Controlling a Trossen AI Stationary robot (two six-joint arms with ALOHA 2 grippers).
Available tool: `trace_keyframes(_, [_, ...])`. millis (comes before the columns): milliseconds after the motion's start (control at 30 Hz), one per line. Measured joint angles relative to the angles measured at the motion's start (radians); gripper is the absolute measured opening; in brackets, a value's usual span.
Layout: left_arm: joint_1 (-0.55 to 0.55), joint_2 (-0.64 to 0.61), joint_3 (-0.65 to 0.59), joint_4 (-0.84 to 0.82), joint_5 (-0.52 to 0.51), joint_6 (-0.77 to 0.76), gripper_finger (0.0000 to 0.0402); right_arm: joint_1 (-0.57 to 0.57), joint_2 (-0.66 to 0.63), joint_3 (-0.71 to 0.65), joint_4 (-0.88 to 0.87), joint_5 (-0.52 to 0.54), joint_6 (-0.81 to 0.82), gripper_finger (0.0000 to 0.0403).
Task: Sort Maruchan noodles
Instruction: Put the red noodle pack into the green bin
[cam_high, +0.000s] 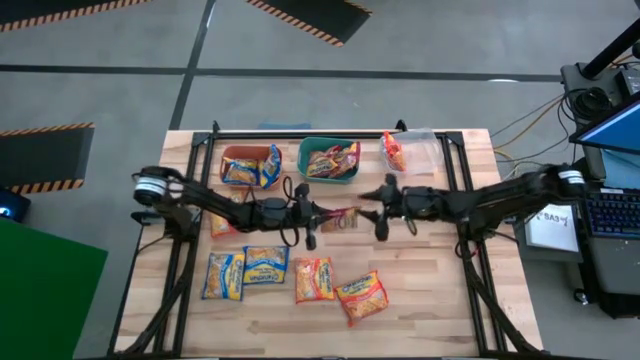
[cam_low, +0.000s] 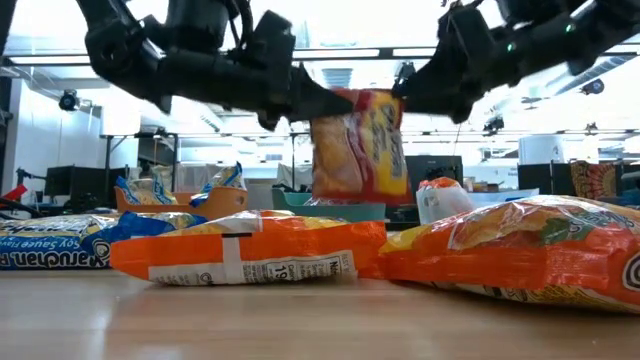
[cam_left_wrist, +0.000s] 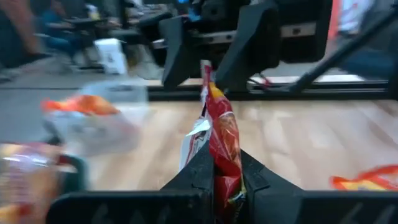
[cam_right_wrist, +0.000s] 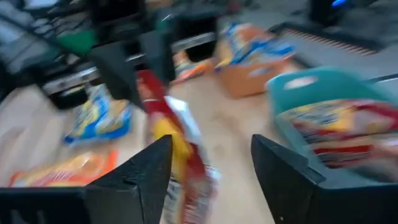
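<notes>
A maroon-and-yellow noodle packet (cam_high: 342, 218) hangs in the air over the table's middle, between my two grippers; in the low view the packet (cam_low: 358, 145) stands on edge above the wood. My left gripper (cam_high: 318, 217) is shut on it. My right gripper (cam_high: 372, 212) is open, its fingers (cam_right_wrist: 146, 174) standing on either side of the packet's far end (cam_left_wrist: 205, 74) with a gap showing. More packets lie flat on the near half: two blue-and-yellow (cam_high: 245, 270) and two orange (cam_high: 340, 288). My left gripper (cam_left_wrist: 221, 183) pinches the maroon packet between its two fingers at the end nearest the table's left (cam_left_wrist: 222, 163), coming level from the left. The packet is lifted clear and stands on edge, reaching out past the fingertips toward the right gripper.
Three bins stand along the far edge: an orange bin (cam_high: 232, 153) with blue-and-yellow packets, a teal bin (cam_high: 305, 150) with maroon packets, and a clear bin (cam_high: 425, 150) with an orange packet. Another packet (cam_high: 222, 226) lies under my left arm. Black frame rails flank the table.
</notes>
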Motion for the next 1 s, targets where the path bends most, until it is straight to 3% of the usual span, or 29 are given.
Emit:
trace_keyframes(167, [0.006, -0.127, 0.000, -0.143, -0.215, 0.099, 0.0003, -0.002, -0.149, 0.000, -0.055, 0.121, -0.005, 0.0216])
trace_keyframes(367, [0.059, -0.206, 0.007, -0.169, -0.642, 0.157, 0.0003, -0.005, -0.250, 0.000, -0.061, 0.164, -0.077, 0.0212])
trace_keyframes(433, [0.093, -0.210, 0.012, -0.165, -0.739, 0.129, 0.0003, -0.005, -0.264, 0.000, -0.058, 0.197, -0.097, 0.0212])
trace_keyframes(633, [0.203, -0.173, 0.042, -0.165, -0.666, 0.017, 0.0002, -0.005, -0.266, 0.000, -0.071, 0.296, -0.140, 0.0212])
trace_keyframes(1000, [0.282, -0.041, 0.171, -0.173, -0.658, 0.019, 0.0002, -0.018, -0.254, 0.000, -0.087, 0.299, -0.159, 0.0212])
